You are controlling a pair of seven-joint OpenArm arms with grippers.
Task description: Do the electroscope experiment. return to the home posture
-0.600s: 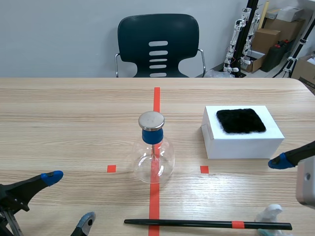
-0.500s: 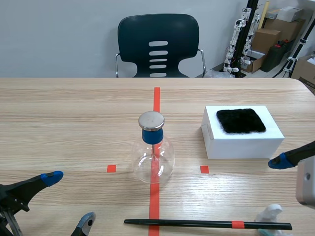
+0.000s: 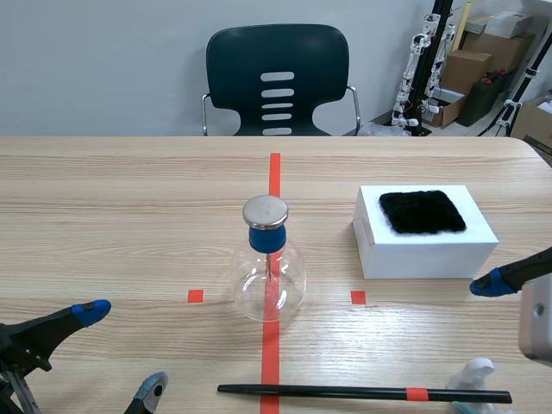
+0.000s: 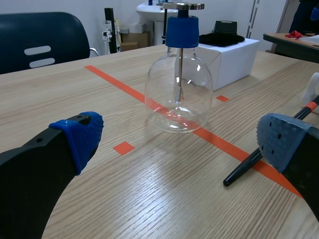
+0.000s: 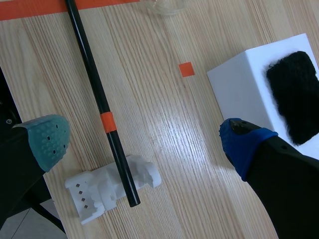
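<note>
1. Electroscope (image 3: 270, 267): a glass flask with a blue stopper and a metal disc on top. It stands upright on the orange-red centre line of the counter (image 3: 129, 190), between the two arms, probably so that either can reach it. Nothing touches it.
2. Black rod (image 3: 362, 394): it lies flat across the tape line, nearer the robot than the flask. Its right end rests on a small white stand (image 3: 473, 374). The stand seems to lift that end off the wood, likely to leave room for fingers beneath it.
3. White box (image 3: 423, 250): it sits to the right of the flask and apart from it, with a black fur patch (image 3: 423, 211) on top. The raised patch is presumably there for rubbing the rod.
4. Left gripper (image 3: 122, 348): it is low at the near left edge, with its fingers spread wide and nothing between them. In its wrist view the flask and the rod's tip lie ahead of it.
5. Right gripper (image 5: 145, 141): it is also spread wide and empty. It hangs above the stand end of the rod, and the box is just beside one finger.
6. Judgement: the rod is parked and both arms are low, empty and clear of the apparatus. The experiment looks not yet started and the arms are still at or close to the home posture.
</note>
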